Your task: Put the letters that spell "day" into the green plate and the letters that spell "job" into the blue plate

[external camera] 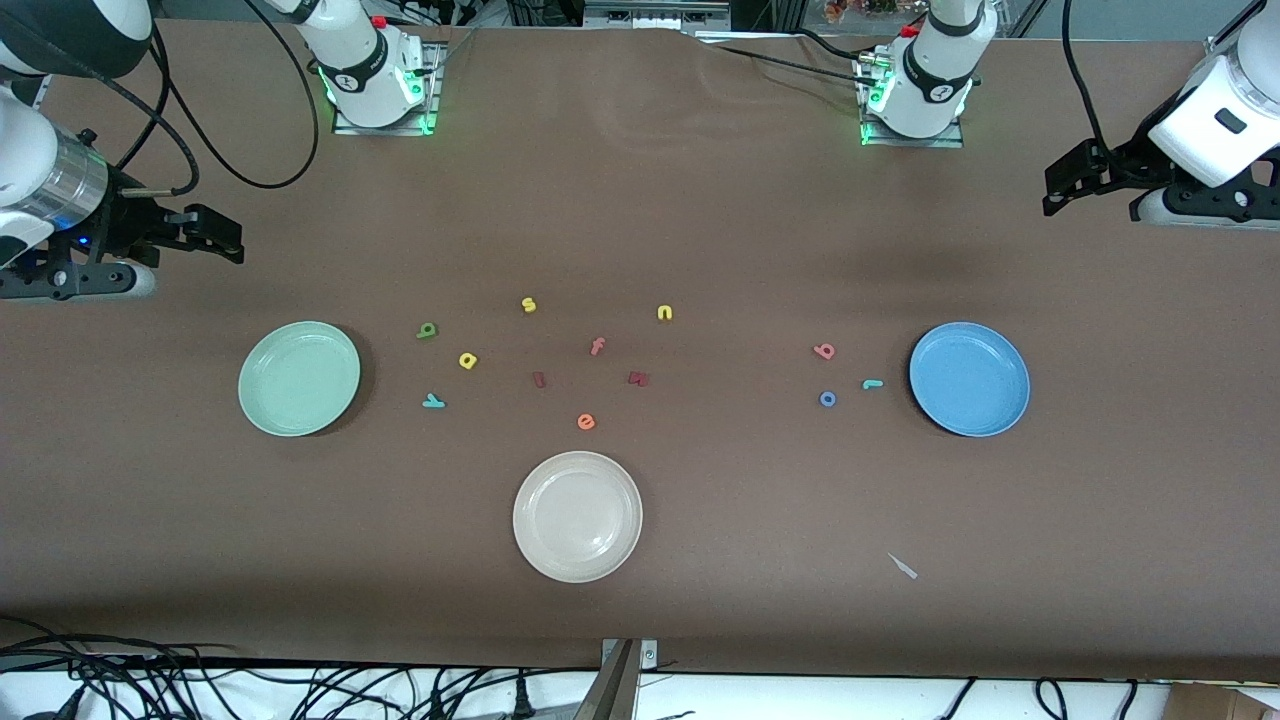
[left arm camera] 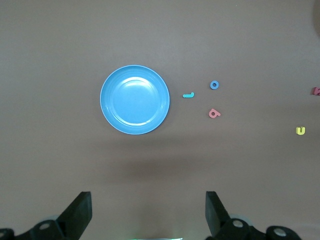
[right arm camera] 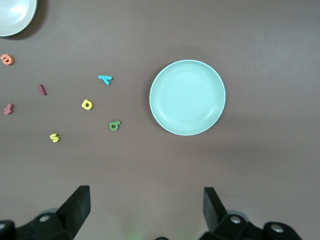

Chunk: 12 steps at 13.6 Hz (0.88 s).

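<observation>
A: Front view: foam d [external camera: 427,330], a [external camera: 467,360], y [external camera: 433,401] lie beside the glossy round green plate [external camera: 299,378]?

B: Yes; j [external camera: 873,384], ring o [external camera: 828,399], b [external camera: 824,351] lie beside the blue plate [external camera: 969,379]. Left claw [external camera: 1062,185] and right claw [external camera: 222,236] wait, wide, over the bench [external camera: 700,220].

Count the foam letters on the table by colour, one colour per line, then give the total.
Yellow: 3, the s, n and a
Teal: 2, the y and j
Olive-green: 1, the d
Blue: 1, the o
Orange to red-orange: 3, the f, e and b
Dark red: 2
Total: 12
</observation>
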### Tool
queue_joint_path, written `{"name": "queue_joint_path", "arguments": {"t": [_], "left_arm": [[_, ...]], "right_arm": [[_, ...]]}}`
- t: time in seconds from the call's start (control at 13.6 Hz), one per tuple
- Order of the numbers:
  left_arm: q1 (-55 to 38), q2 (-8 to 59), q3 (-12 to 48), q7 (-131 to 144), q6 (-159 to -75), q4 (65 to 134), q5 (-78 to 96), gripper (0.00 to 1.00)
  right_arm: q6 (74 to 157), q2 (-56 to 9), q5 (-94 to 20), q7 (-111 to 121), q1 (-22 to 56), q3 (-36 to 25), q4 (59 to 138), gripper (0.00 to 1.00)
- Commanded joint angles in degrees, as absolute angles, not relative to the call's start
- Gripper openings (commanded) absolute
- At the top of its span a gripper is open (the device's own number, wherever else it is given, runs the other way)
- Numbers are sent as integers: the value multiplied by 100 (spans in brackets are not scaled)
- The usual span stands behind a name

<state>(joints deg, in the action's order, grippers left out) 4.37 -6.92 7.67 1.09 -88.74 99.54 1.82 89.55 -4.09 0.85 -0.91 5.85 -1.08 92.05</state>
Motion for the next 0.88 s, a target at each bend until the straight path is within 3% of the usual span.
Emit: {"name": "queue_joint_path", "arguments": {"t": [0.0,0.81], "left_arm": [[475,-817,791,70,-8938,10046,316,100],[519,-765,835,132,-8780,9879,264,100]], "right_arm": [[8877,-448,114,-79,554,-88,9088,100],[8877,-448,114,-79,554,-88,9088,100]]}}
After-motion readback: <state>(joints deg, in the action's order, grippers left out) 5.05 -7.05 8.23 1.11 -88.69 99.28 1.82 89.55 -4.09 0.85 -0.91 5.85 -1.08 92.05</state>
